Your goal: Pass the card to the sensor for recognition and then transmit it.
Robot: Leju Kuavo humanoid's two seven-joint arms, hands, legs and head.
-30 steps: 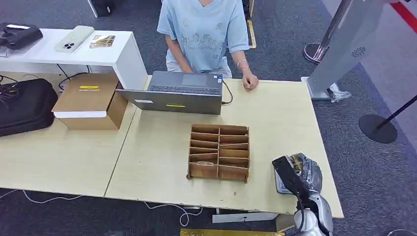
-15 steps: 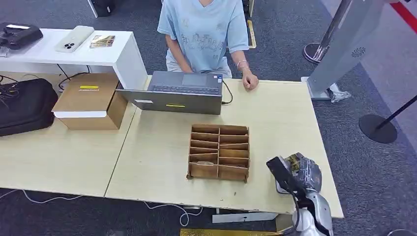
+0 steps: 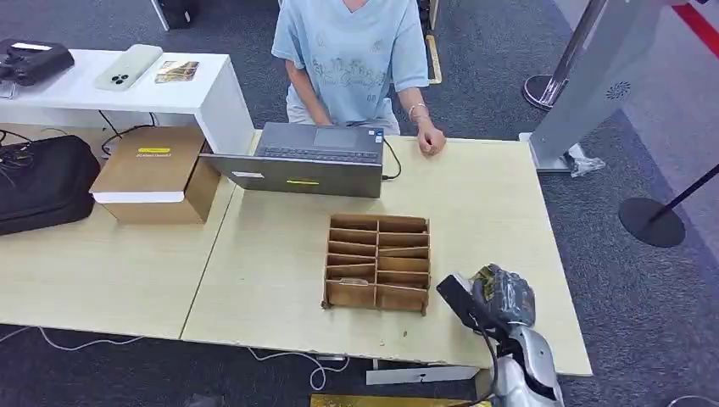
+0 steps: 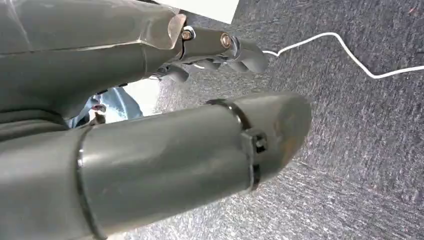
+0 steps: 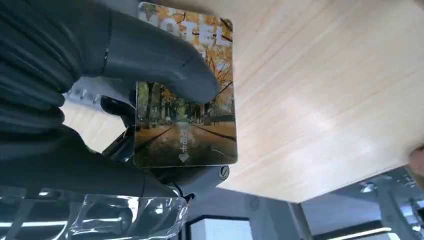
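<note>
The card [image 5: 185,125] is printed with an autumn tree avenue and pale lettering. My right hand [image 5: 100,100] pinches it between the thumb [image 5: 165,65] and the fingers behind it. From the head view, the right hand [image 3: 498,297] hovers over the pale table [image 3: 280,280] near its front right corner, just right of the wooden organiser [image 3: 377,263]. A sliver of the card [image 3: 489,275] shows at the top of the hand. My left hand [image 4: 215,47] hangs over grey carpet and holds nothing.
A person sits behind the laptop [image 3: 318,157], with one hand [image 3: 431,141] resting on the table. A cardboard box [image 3: 157,174] and a black bag [image 3: 42,182] lie at the left. A grey stand [image 3: 593,76] rises at the right. White cables cross the carpet [image 4: 350,55].
My right hand has moved left with the card, closer to the organiser. The pale pad seen beneath it earlier is now covered by the hand and arm.
</note>
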